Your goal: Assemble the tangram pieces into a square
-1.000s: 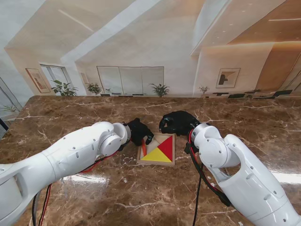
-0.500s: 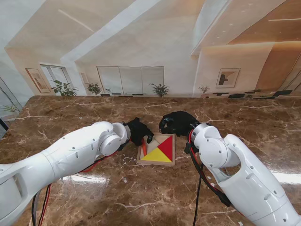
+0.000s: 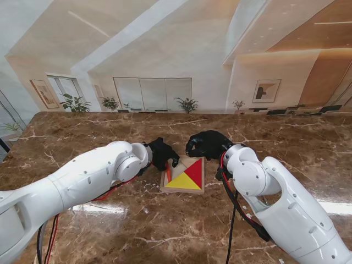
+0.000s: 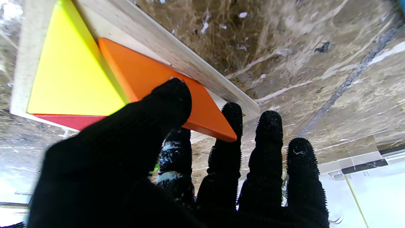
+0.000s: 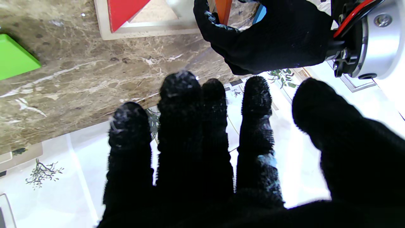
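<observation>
A wooden tray (image 3: 183,191) lies in the middle of the table, holding a yellow triangle (image 3: 180,181) and a red triangle (image 3: 194,170). My left hand (image 3: 161,152) sits at the tray's left far corner, shut on an orange parallelogram (image 4: 148,76). The thumb presses on top of it and the fingers are under its tip. The piece is tilted, leaning over the tray frame (image 4: 177,60) beside the yellow triangle (image 4: 69,72). My right hand (image 3: 207,144) hovers past the tray's far right corner, open, its fingers (image 5: 256,95) apart and holding nothing.
A green piece (image 5: 12,57) lies on the marble outside the tray (image 5: 142,31), near my right hand. A sliver of a blue piece (image 5: 260,14) shows behind my left hand (image 5: 272,34). Both white forearms flank the tray.
</observation>
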{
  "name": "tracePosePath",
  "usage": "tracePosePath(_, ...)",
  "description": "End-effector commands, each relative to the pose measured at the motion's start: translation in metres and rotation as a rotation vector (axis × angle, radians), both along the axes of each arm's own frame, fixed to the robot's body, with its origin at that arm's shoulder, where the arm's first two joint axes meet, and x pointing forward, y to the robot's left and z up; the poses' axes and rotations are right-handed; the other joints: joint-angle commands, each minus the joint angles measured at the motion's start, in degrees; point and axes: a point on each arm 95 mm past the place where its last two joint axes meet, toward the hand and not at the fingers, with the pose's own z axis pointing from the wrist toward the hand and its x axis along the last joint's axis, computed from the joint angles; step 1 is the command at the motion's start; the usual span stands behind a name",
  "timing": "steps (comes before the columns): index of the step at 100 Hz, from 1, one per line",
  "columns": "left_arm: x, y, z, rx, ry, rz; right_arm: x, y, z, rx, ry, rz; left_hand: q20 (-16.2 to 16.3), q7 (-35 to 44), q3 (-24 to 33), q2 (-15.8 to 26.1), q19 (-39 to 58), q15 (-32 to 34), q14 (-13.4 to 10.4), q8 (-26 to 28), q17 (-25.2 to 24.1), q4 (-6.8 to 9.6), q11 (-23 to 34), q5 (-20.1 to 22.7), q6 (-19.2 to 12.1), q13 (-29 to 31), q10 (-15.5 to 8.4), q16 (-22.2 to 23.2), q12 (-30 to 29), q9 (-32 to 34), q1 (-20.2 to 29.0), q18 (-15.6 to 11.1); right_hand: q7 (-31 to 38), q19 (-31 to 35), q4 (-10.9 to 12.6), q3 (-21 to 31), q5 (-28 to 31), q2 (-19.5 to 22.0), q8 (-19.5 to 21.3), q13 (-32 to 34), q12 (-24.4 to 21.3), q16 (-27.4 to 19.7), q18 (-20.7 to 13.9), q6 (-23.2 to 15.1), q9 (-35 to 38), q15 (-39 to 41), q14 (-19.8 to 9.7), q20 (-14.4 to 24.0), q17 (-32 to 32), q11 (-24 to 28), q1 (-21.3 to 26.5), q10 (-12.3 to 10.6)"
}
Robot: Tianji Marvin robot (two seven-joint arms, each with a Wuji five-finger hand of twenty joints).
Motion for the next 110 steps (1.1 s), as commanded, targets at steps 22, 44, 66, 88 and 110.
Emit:
tracePosePath(22,0.0017,0.0003,0.0024,0.013,0.005,-0.001,-0.0014,-0.0005,-0.006,-0.003,0.034,0.003,-0.55,-0.92,0.1,2.88,-1.16,-1.04,0.94,-1.55,-1.28,0.52,-3.71,-2.2,0.76,-1.39,-0.01,-0.48,-2.36,-2.31,-3.54,0.44,1.06,2.35,1.21,0.28,-0.59,1.15,-0.15,1.88,-0.25,-0.32,-0.11,0.44,1.21,1.14,-0.18,-0.25,0.46,0.71,-2.66,0.35)
tracePosePath(44,0.0023,-0.0016,0.0041,0.007,0.009,0.003,-0.0015,-0.0006,-0.0063,-0.002,0.036,0.005,-0.49,-1.36,-2.1,3.62,-1.56,-1.15,1.19,-1.71,-1.61,0.29,-3.81,-2.29,1.31,-1.74,0.28,-0.39,-2.32,-2.61,-5.17,0.61,1.08,2.36,1.21,0.28,-0.53,1.16,-0.15,1.89,-0.25,-0.33,-0.02,0.39,1.28,1.14,-0.17,-0.35,0.54,0.74,-2.69,0.37)
tracePosePath(66,0.0034,-0.004,0.006,0.005,0.011,0.001,-0.0017,-0.0011,-0.0068,0.002,0.04,0.002,-0.33,-1.79,-3.37,4.37,-1.9,-1.29,1.15,-1.88,-1.82,0.1,-3.99,-2.52,1.75,-2.02,0.43,-0.3,-2.31,-3.0,-6.52,0.69,1.07,2.4,1.22,0.29,-0.51,1.18,-0.16,1.89,-0.25,-0.33,-0.03,0.45,1.31,1.15,-0.2,-0.43,0.54,0.75,-2.63,0.25)
tracePosePath(88,0.0041,-0.0063,0.0075,0.0,0.002,0.001,-0.0016,-0.0016,-0.0071,0.007,0.044,0.0,-0.09,-2.17,-4.2,5.7,-2.12,-1.19,1.38,-2.02,-1.86,0.28,-3.9,-2.91,2.03,-2.13,0.42,-0.13,-2.19,-3.15,-6.62,0.58,1.1,2.43,1.22,0.3,-0.43,1.18,-0.15,1.96,-0.26,-0.33,-0.02,0.53,1.36,1.18,-0.21,-0.48,0.54,0.76,-2.66,0.39)
tracePosePath(110,0.0039,-0.007,0.008,0.007,0.002,-0.001,-0.002,-0.0019,-0.0078,0.008,0.051,0.001,0.21,-2.63,-4.92,6.49,-2.29,-1.21,1.43,-2.22,-1.96,0.42,-3.92,-3.5,2.31,-2.29,0.46,-0.06,-2.17,-3.41,-6.75,0.59,1.1,2.53,1.22,0.36,-0.29,1.15,-0.17,2.19,-0.26,-0.34,-0.01,0.6,1.68,1.22,-0.06,-0.52,0.69,0.81,-2.65,0.4)
